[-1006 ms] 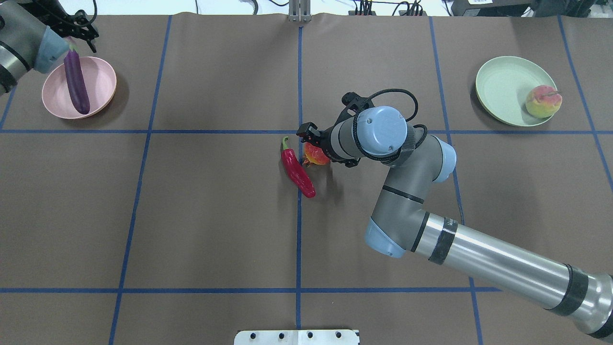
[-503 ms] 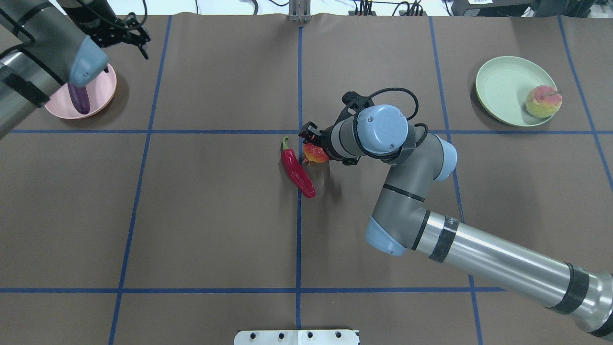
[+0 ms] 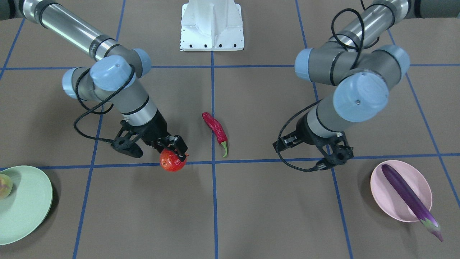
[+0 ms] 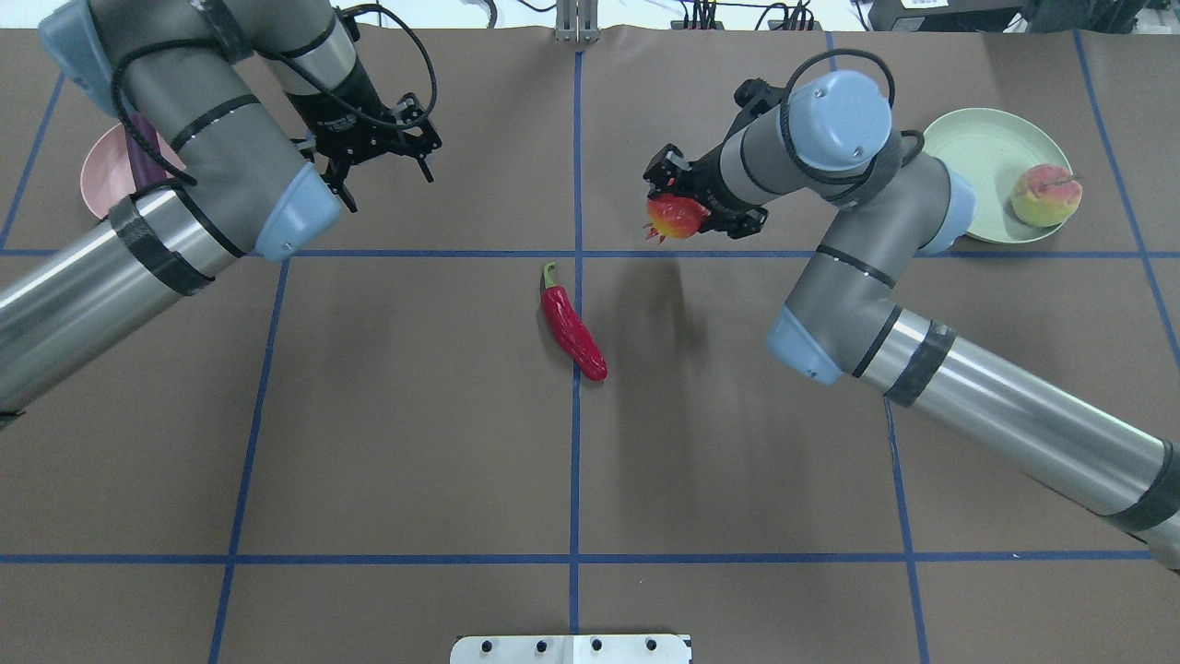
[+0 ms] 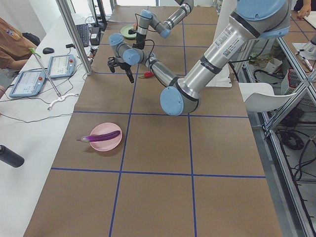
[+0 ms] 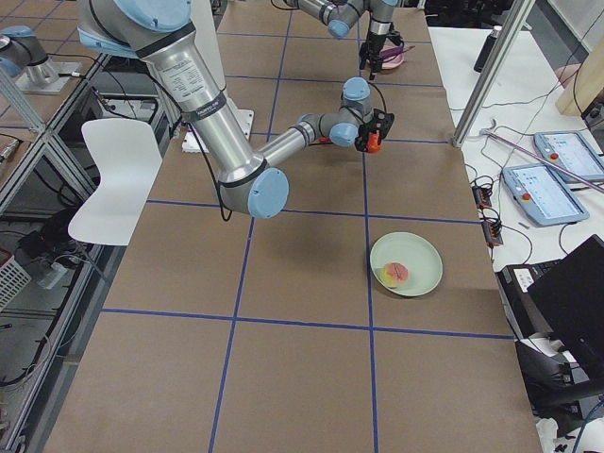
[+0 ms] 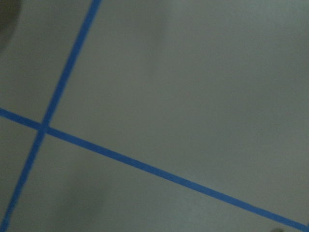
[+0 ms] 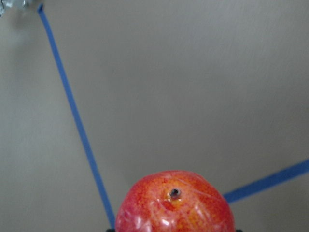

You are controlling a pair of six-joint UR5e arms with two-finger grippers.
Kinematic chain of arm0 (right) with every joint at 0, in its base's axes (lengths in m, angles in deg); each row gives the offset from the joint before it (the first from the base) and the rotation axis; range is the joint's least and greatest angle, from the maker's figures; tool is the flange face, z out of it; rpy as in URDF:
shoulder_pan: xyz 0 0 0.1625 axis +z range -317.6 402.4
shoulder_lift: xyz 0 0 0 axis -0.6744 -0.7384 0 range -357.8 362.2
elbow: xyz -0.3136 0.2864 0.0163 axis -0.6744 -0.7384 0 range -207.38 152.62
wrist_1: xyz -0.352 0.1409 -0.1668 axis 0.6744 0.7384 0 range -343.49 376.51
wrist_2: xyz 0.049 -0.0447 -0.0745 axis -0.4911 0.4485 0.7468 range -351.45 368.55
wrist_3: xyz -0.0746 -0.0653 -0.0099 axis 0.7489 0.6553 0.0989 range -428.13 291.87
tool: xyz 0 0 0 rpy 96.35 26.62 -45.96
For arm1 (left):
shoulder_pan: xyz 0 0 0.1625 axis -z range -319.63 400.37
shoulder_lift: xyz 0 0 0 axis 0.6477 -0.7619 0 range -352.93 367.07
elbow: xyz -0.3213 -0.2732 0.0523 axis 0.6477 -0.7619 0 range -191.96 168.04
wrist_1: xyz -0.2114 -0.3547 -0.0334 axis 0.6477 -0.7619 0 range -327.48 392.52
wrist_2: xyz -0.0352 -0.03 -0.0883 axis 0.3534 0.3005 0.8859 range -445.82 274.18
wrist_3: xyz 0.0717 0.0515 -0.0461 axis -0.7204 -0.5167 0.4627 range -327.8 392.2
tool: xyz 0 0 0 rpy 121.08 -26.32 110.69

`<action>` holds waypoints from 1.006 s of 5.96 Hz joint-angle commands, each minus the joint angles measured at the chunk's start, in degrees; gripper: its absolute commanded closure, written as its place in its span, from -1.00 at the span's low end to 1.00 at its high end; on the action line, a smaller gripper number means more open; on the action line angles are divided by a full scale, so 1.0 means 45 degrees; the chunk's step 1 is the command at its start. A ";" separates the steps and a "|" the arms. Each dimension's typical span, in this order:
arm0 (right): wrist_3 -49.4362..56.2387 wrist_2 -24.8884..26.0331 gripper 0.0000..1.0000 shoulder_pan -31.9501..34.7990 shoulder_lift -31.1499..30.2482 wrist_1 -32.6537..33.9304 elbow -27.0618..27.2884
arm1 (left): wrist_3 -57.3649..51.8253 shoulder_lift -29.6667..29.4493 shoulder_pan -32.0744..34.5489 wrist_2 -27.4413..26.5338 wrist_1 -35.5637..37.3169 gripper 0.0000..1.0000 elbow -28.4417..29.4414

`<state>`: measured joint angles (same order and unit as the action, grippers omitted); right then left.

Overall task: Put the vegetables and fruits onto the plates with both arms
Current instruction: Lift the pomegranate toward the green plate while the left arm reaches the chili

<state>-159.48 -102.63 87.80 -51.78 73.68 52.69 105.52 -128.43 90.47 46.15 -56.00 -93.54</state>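
My right gripper [image 4: 678, 205] is shut on the red-orange spiky fruit [image 4: 676, 218] and holds it above the table, left of the mint green plate [image 4: 968, 171]. The fruit also shows in the front view [image 3: 173, 160] and the right wrist view [image 8: 175, 205]. The peach [image 4: 1045, 195] lies on the green plate's right side. The red chili [image 4: 572, 327] lies on the table at the centre. My left gripper [image 4: 378, 166] is open and empty, above the table between the pink plate [image 3: 384, 196] and the centre. The purple eggplant [image 3: 406, 194] lies across the pink plate, its cap over the rim.
The white base block [image 4: 572, 648] sits at the table's near edge. Blue tape lines cross the brown table cover [image 4: 415, 415]. The left arm hides most of the pink plate in the overhead view. The left wrist view shows only table and tape.
My right gripper has lifted the red-orange fruit from beside the chili and carried it away and rightward. My left arm has swung from the pink plate toward the table's centre.
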 commanded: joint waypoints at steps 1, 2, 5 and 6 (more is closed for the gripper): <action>0.3481 -0.0525 1.00 0.2128 -0.0289 0.0920 -0.0950 | 0.1220 -0.1131 -0.1769 -0.1562 0.0004 -1.00 0.0430; 0.5300 -0.0508 1.00 0.3125 -0.0251 0.1507 -0.1594 | 0.1941 -0.1814 -0.2221 -0.1687 -0.0035 -1.00 0.1323; 0.8031 -0.0508 1.00 0.4950 -0.0968 0.1514 -0.3182 | 0.2123 -0.3109 -0.3084 -0.2587 -0.0403 -1.00 0.3380; 0.8092 -0.0527 1.00 0.4894 -0.1437 0.1513 -0.3357 | 0.2202 -0.3245 -0.3221 -0.2587 -0.0658 -1.00 0.3770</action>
<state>-123.94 -104.94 109.54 -56.26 80.50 38.45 115.08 -142.45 76.59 34.66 -57.89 -78.28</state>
